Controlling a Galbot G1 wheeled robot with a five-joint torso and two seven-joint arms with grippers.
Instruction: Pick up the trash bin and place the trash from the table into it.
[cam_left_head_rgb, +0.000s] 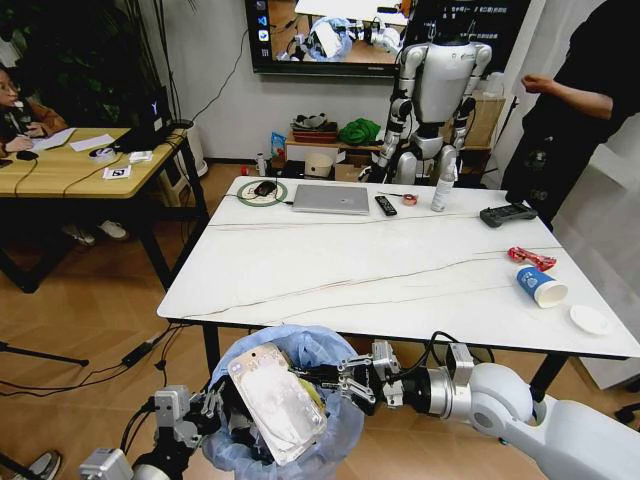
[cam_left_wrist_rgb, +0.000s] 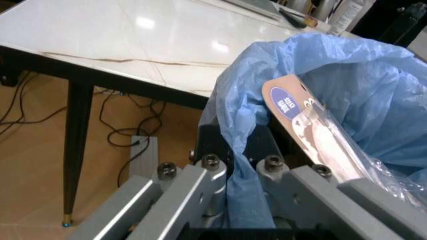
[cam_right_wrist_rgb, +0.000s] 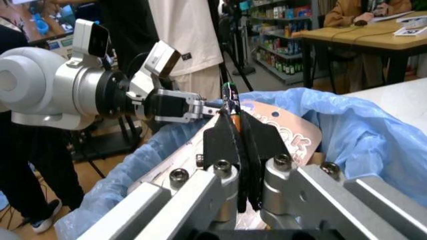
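Below the table (cam_left_head_rgb: 330, 270), left fingers (cam_left_wrist_rgb: 247, 150) clamped on trash bin (cam_left_head_rgb: 320, 350), right fingers (cam_right_wrist_rgb: 227, 145) clenched

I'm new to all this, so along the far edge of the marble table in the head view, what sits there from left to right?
Green cable coil → laptop → remote → tape roll → bottle → black controller.

The right arm (cam_left_head_rgb: 540, 415) at the lower right of the head view is glossy white with a rounded elbow shell, a black wrist ring, a looping black cable and silver brackets. Both grippers have grey metal linkages with round screw heads and black fingers (cam_right_wrist_rgb: 230, 142).
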